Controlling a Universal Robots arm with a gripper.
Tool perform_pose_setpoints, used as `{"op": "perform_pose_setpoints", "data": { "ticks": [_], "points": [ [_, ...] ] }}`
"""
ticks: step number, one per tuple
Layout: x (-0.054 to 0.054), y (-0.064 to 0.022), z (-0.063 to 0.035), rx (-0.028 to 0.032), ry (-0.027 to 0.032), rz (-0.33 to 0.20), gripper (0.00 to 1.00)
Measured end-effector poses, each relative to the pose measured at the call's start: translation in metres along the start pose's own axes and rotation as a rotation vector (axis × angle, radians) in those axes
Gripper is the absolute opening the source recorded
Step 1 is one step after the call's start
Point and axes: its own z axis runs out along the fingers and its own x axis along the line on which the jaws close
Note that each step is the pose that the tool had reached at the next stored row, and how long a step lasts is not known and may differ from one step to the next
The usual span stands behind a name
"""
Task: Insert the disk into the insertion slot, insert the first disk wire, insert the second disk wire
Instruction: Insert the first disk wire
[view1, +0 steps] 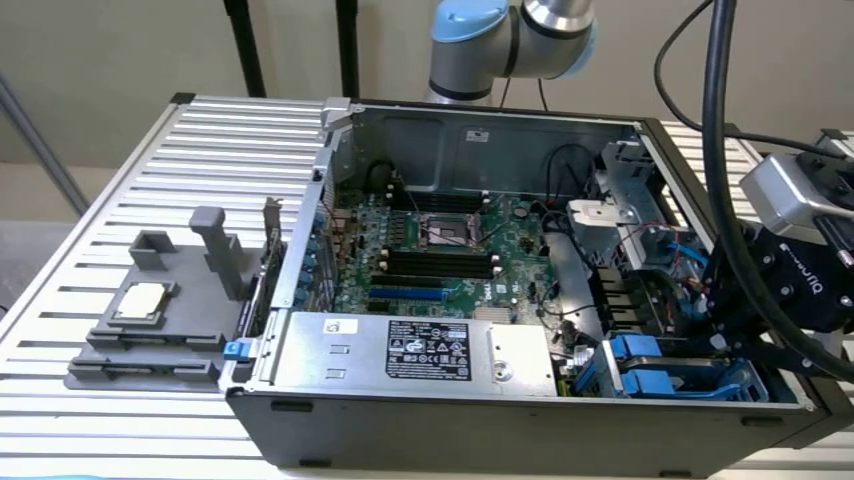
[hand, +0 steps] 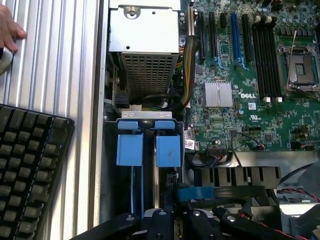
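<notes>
The insertion slot (view1: 657, 368) is the grey drive cage with bright blue rails at the near corner of the open computer case, on the exterior view's right. In the wrist view the slot's blue tabs (hand: 148, 146) sit side by side above a dark bay. My black gripper (view1: 750, 335) hangs just above and beside this cage; its black body (hand: 175, 221) lies close over the bay's end. A blue plastic piece (hand: 200, 193) lies right by the gripper. The disk is hidden. Thin red and blue wires (view1: 671, 252) run beside the cage.
A silver power-supply box (view1: 414, 350) fills the case's near side, next to the green board (view1: 447, 250). A grey fixture holding a chip (view1: 144, 302) stands on the slatted table at the exterior view's left. A black keyboard (hand: 30, 170) and a person's hand (hand: 10, 30) lie beside the case.
</notes>
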Motion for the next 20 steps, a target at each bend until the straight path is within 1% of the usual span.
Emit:
{"op": "perform_pose_setpoints", "data": {
  "ticks": [5, 8, 9, 11, 12, 20],
  "points": [
    [0.000, -0.0001, 0.0006, -0.0008, 0.0014, 0.000, 0.17],
    [0.000, -0.0002, 0.0006, -0.0011, 0.0014, 0.000, 0.17],
    [0.000, -0.0003, 0.0008, -0.0008, 0.0009, 0.000, 0.18],
    [0.000, 0.0001, -0.0013, -0.0012, 0.0010, 0.000, 0.18],
    [0.000, 0.0007, -0.0041, -0.0012, 0.0012, 0.000, 0.25],
    [-0.003, 0.0073, -0.0395, -0.0012, 0.0012, 0.000, 0.25]
  ]
}}
